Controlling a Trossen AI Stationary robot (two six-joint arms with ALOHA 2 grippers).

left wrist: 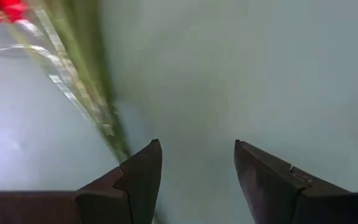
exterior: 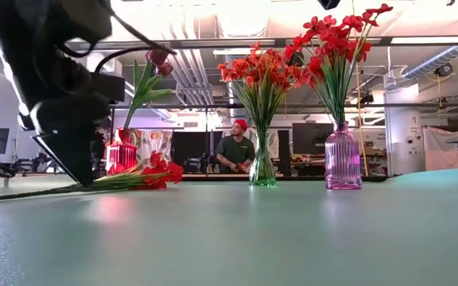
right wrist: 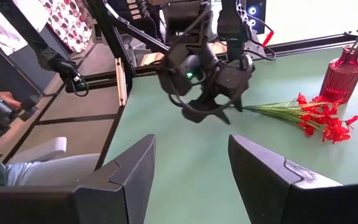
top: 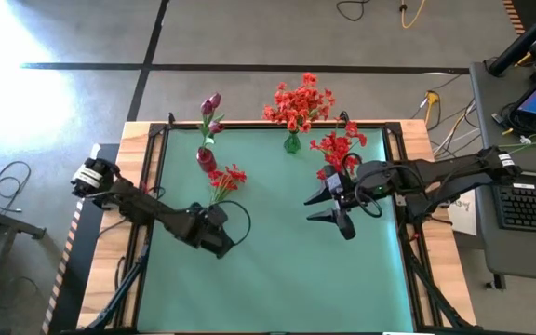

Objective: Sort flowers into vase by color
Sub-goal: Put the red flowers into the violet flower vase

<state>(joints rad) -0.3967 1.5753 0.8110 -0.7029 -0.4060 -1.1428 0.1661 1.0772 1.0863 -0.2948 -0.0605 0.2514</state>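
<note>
A spray of red flowers (top: 227, 179) lies flat on the green table; its stalks (left wrist: 82, 81) run toward my left gripper (left wrist: 197, 146). That gripper is open, tipped down close over the stalk ends (right wrist: 248, 108), which pass outside one finger. A red vase (top: 207, 160) with magenta buds (top: 212, 102) stands just beyond. The green vase (exterior: 262, 171) holds orange-red flowers (top: 298, 100), and the purple vase (exterior: 343, 159) holds red ones (top: 341, 144). My right gripper (top: 316, 207) hangs open above the table's right half, with nothing in it. My left gripper is open, with nothing between its fingers. The stalks of the lying red spray pass along the outer side of one finger (left wrist: 143, 171). Whether that finger touches them, I cannot tell.
The three vases stand in a row along the table's far part. The near half of the green mat (top: 277, 288) is bare. A person (exterior: 234, 149) sits in the room beyond the far edge. A desk with a keyboard (top: 533, 207) stands right of the table.
</note>
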